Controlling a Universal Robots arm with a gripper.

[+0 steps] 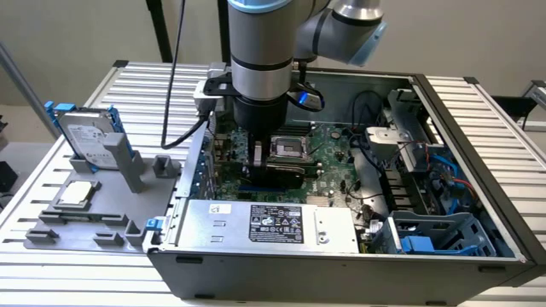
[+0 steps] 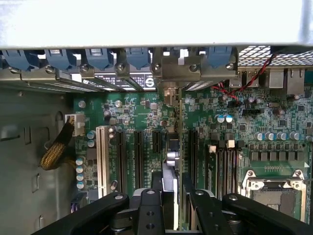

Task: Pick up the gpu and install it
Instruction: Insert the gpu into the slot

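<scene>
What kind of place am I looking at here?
Probably a robotics lab or test bench for computer assembly: a grey jointed robot arm reaches into an open grey metal computer case on a ribbed aluminium table, beside a grey parts stand holding a silver hard drive.

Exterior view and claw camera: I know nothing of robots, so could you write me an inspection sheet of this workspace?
Surface: slatted metal table carrying an open computer case.
Job's things: gpu edge-on over the motherboard slots; whether seated, cannot tell.
Clutter: hard drive standing in a grey holder, exterior view's left.
Claw: closed on the gpu.
Cables: black cable hanging beside the arm; red and black wires inside the case.
Surroundings: plain wall.
</scene>
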